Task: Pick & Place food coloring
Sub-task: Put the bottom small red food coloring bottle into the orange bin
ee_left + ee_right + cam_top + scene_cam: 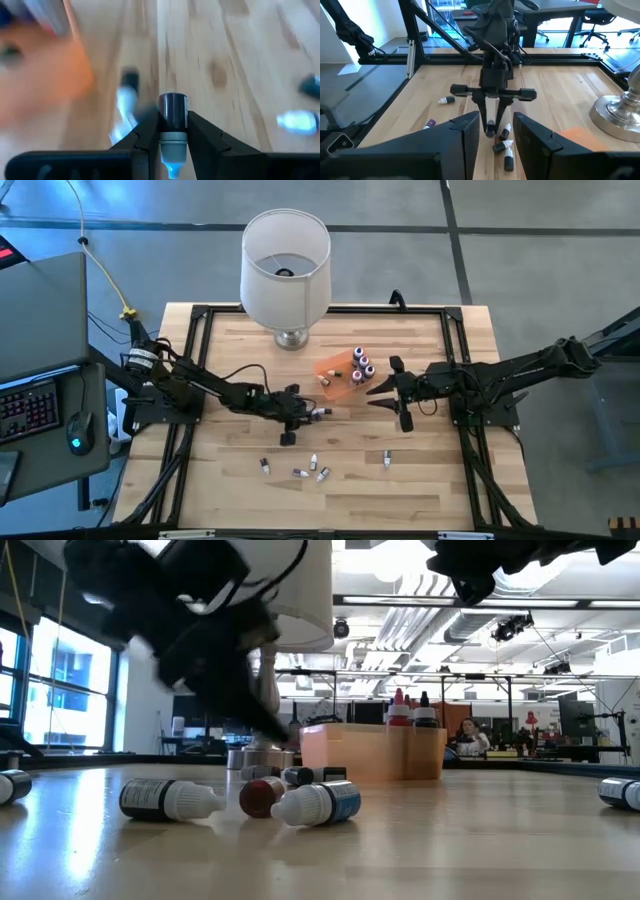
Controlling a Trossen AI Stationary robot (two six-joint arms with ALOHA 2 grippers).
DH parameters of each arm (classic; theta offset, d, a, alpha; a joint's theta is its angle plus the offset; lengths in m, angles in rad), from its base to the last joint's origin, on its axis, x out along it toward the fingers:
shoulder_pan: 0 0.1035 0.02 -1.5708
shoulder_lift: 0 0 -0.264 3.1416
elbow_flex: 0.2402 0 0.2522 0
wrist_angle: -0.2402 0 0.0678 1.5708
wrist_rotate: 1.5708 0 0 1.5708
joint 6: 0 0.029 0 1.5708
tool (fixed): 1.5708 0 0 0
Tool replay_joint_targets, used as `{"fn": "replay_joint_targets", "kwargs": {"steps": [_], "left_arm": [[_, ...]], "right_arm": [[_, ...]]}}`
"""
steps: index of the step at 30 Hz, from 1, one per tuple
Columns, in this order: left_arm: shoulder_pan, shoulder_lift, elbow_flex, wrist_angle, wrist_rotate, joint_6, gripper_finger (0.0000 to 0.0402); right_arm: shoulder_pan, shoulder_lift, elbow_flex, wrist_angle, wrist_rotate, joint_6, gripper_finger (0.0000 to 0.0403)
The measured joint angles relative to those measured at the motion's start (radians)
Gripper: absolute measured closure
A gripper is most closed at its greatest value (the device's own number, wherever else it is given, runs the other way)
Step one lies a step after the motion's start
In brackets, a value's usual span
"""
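My left gripper [305, 413] hangs over the middle of the table, shut on one food coloring bottle [173, 111] with a dark body and a pale cap. Several more bottles lie on their sides toward the near edge [313, 461] [315, 802]; others stand upright in the orange tray [335, 370], their caps showing above its wall [400, 708]. My right gripper [372, 395] [496, 131] is open, just right of the tray, facing the left gripper and touching nothing. My left gripper pinches the small bottle between its two fingers [145, 131], at the neck where the pale cap [173, 140] meets the dark body. The dark end [173, 107] sticks out past the fingertips. The fingers slant down from the table's left. The bottle seems lifted off the wood.
A big white lampshade on a metal foot [286, 265] stands at the far edge behind the tray; its base [620, 115] shows in the right wrist view. Black frame rails [200, 330] run around the table. Bare wood lies between the loose bottles and the tray.
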Motion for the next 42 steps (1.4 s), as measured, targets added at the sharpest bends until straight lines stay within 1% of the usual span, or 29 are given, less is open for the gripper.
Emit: {"fn": "replay_joint_targets", "kwargs": {"steps": [3,6,9,12,14,17,20,24,35,38,42], "left_arm": [[0.004,0.000,0.097,-0.031,-0.053,0.092,0.0323],[0.033,0.000,0.212,-0.150,-0.137,0.163,0.0321],[0.093,0.000,0.316,-0.271,-0.180,0.163,0.0311],[0.160,0.025,0.375,-0.332,-0.170,0.137,0.0306],[0.201,0.038,0.380,-0.347,-0.134,0.132,0.0305],[0.251,0.073,0.387,-0.326,-0.080,0.132,0.0304],[0.284,0.123,0.383,-0.339,-0.078,0.132,0.0303],[0.308,0.169,0.386,-0.314,-0.080,0.133,0.0303],[0.314,0.183,0.387,-0.277,-0.077,0.164,0.0302],[0.314,0.183,0.406,-0.289,-0.076,0.168,0.0291],[0.314,0.183,0.435,-0.310,-0.061,0.191,0.0255]], "right_arm": [[0.000,0.000,0.000,0.002,0.004,0.000,0.0291],[0.000,0.000,0.000,0.002,0.034,0.009,0.0291],[0.000,0.000,0.000,0.001,0.060,0.029,0.0291],[0.000,0.000,0.000,0.000,0.060,0.034,0.0291],[0.000,0.000,0.000,0.000,0.060,0.034,0.0291],[0.000,0.001,0.000,-0.001,0.060,0.034,0.0291],[0.000,0.001,0.000,-0.008,0.060,0.034,0.0291],[0.000,0.001,0.000,-0.008,0.060,0.034,0.0291],[0.000,0.001,0.000,-0.008,0.060,0.034,0.0291],[0.000,0.001,0.000,-0.008,0.060,0.034,0.0291],[0.000,0.001,0.000,-0.008,0.060,0.034,0.0291]]}}
